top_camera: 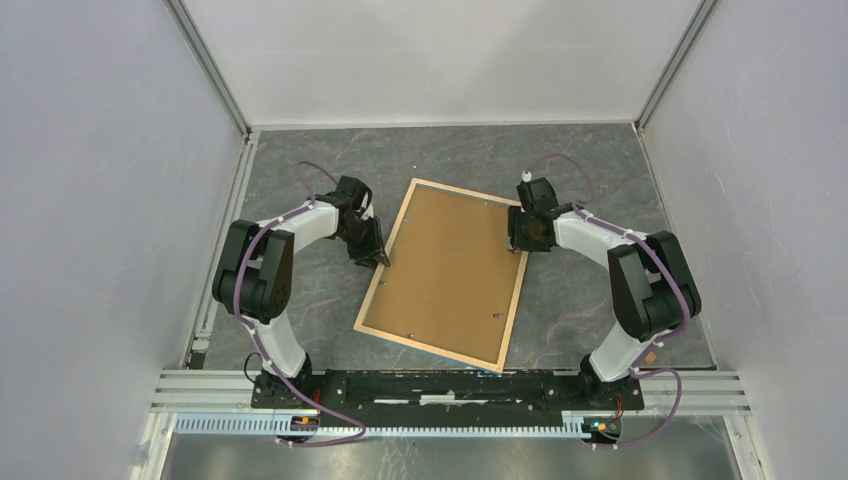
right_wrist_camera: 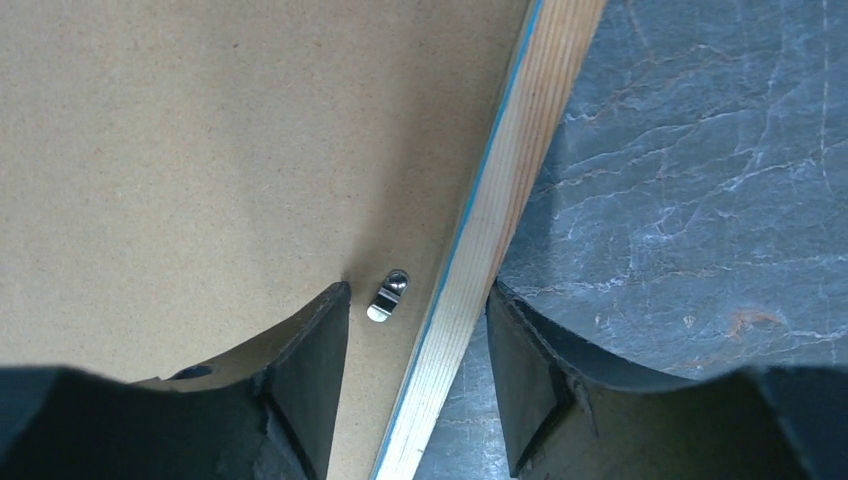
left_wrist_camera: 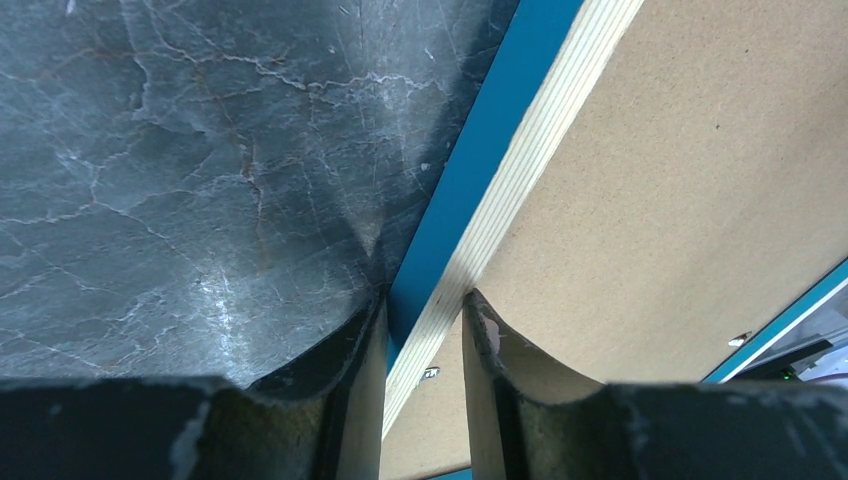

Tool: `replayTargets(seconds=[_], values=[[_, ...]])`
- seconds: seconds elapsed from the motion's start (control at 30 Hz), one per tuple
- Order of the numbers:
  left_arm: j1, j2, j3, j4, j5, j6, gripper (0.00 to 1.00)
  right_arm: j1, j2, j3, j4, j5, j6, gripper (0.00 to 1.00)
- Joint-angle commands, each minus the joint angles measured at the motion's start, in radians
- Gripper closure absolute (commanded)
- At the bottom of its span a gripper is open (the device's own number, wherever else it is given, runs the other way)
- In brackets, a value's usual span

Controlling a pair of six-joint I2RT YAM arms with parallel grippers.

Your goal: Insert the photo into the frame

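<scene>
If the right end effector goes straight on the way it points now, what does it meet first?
Most likely the light wood rim of the large blue-fronted frame, which sits between its jaws; depth is unclear.

Both arms stood bent, elbows out to the sides, forearms reaching inward toward each other. The left gripper [top_camera: 372,250] pointed down, its fingers [left_wrist_camera: 350,400] close on either side of the frame's [top_camera: 430,348] rim; whether they pinched it I couldn't tell. The right gripper [top_camera: 520,232] pointed down too, jaws apart, straddling the opposite rim with a clear gap on the inner side.
</scene>
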Motion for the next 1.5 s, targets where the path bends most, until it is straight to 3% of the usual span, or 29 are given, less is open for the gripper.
replayTargets(seconds=[0.0, 0.2, 0.37, 0.63, 0.93, 1.03, 1.17, 1.3, 1.37, 1.47], values=[[-0.003, 0.024, -0.01, 0.008, -0.007, 0.029, 0.72, 0.002, -0.018, -0.03, 0.032, 0.039, 0.04, 0.45], [-0.003, 0.023, -0.007, 0.008, -0.003, 0.029, 0.74, 0.003, -0.057, -0.069, 0.036, 0.01, 0.017, 0.56], [-0.003, 0.029, -0.006, 0.009, 0.013, 0.029, 0.78, 0.004, -0.065, -0.081, 0.036, -0.031, -0.033, 0.57], [-0.003, 0.03, -0.009, 0.009, 0.005, 0.03, 0.81, 0.004, -0.054, -0.044, 0.033, 0.049, -0.189, 0.69], [-0.002, 0.029, -0.011, 0.008, 0.011, 0.03, 0.83, 0.002, -0.015, 0.004, 0.034, 0.038, -0.233, 0.71], [-0.001, 0.03, -0.012, 0.007, 0.01, 0.025, 0.83, 0.004, -0.035, 0.039, -0.013, 0.013, -0.229, 0.63], [0.004, 0.02, -0.023, 0.013, -0.004, 0.019, 0.83, 0.003, -0.094, 0.084, -0.117, 0.016, -0.231, 0.4], [0.019, 0.011, -0.033, 0.002, 0.011, 0.011, 0.85, 0.004, -0.224, -0.059, -0.067, -0.125, -0.221, 0.22], [0.037, -0.012, -0.063, 0.019, 0.042, -0.008, 0.86, 0.003, -0.261, -0.15, -0.013, -0.262, -0.204, 0.2], [0.042, -0.036, -0.091, 0.039, 0.046, -0.032, 0.87, 0.002, -0.311, -0.245, 0.03, -0.275, -0.175, 0.16]])
